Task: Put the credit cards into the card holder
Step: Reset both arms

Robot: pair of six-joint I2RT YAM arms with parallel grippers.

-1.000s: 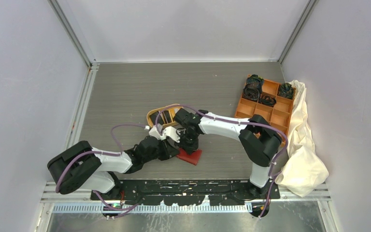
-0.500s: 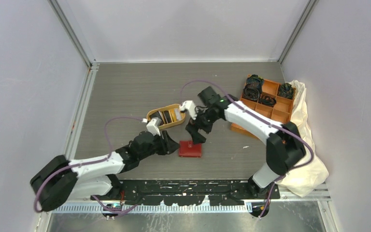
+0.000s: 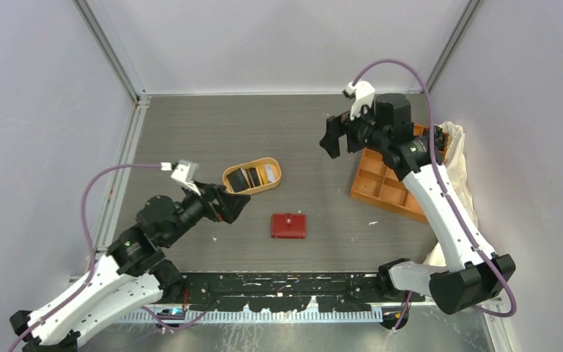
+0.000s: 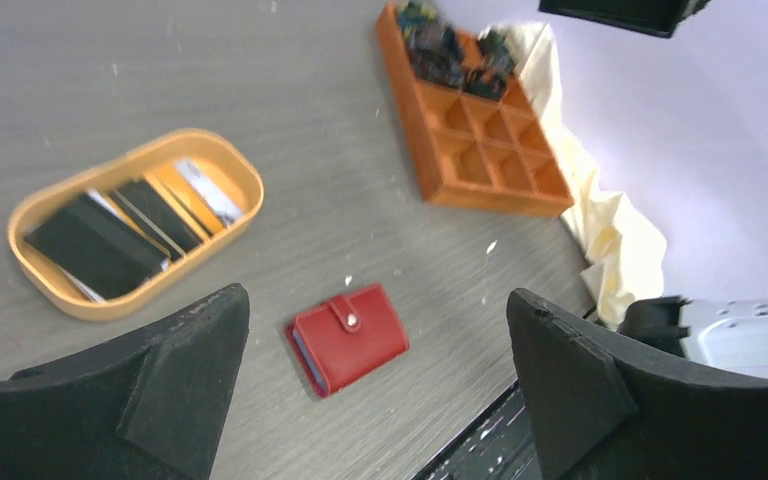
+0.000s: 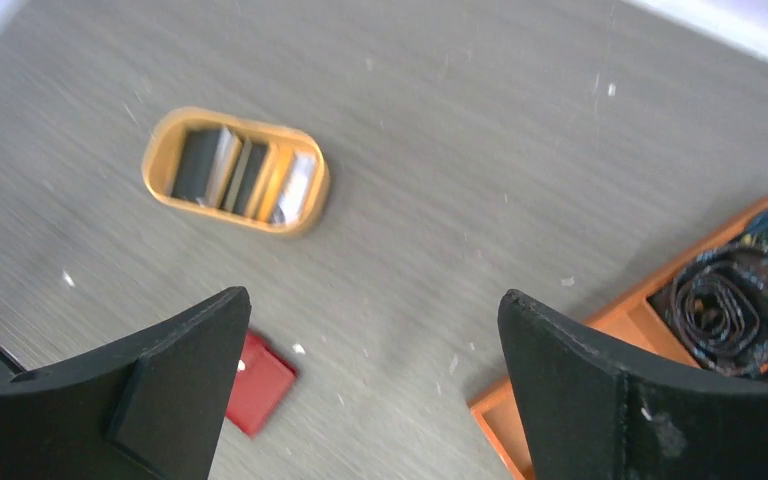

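Note:
The card holder [image 3: 289, 226] is a red wallet lying shut on the table, clasp tab up. The left wrist view has the card holder [image 4: 350, 338] low between the fingers, and the right wrist view catches the card holder [image 5: 257, 385] beside the left finger. The credit cards [image 3: 251, 177] stand in an orange oval tray [image 3: 276, 176]; they are mostly black, with one whitish and one yellowish. My left gripper [image 3: 234, 204] hangs open to the wallet's left. My right gripper [image 3: 339, 138] is open, high at the back right. Both are empty.
An orange compartment box [image 3: 381, 187] at the right holds black coiled bands [image 5: 725, 310] in its far cells. A cream cloth [image 3: 458, 227] lies bunched against the right wall beside it. Walls close in the table on three sides.
Both grippers were shut at the wallet and have opened and drawn away. The left arm pulled back leftward, the right arm rose to the back right. The wallet stays on the table.

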